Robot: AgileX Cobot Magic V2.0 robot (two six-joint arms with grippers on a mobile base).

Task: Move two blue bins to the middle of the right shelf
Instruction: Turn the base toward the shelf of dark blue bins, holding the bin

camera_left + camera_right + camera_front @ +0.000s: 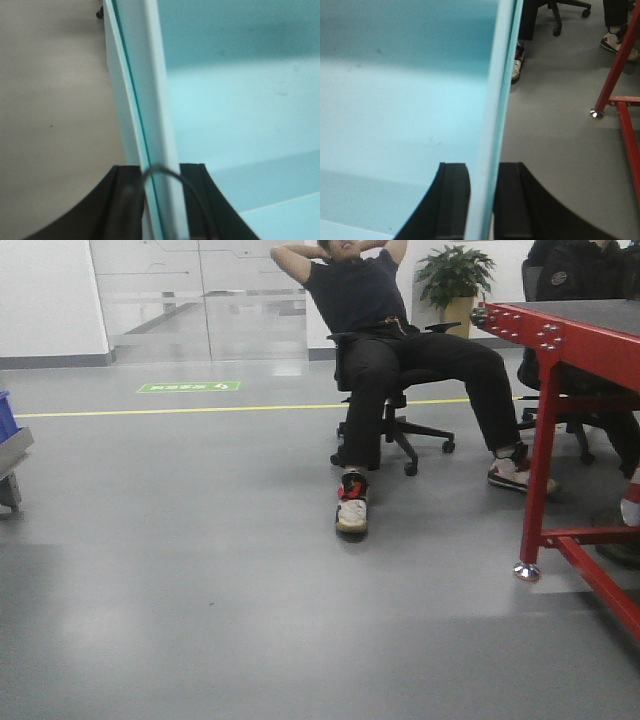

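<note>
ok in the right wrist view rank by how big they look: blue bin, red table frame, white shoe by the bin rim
Largest: blue bin, though closest to the camera
Then: red table frame
Smallest: white shoe

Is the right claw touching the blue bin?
Touching. Right wrist view: the right gripper clamps the bin wall, a finger pressed on each side.

Pale sky-blue rectangular plastic bin (240, 100), smooth and plain inside, with a thin, lighter rim. Carried level and open side up. One side wall pinched between the black left fingers (200, 200), the opposite wall between the black right fingers (452, 200). Dark teal seam along the left rim; whether from a second nested bin, cannot tell.
</note>
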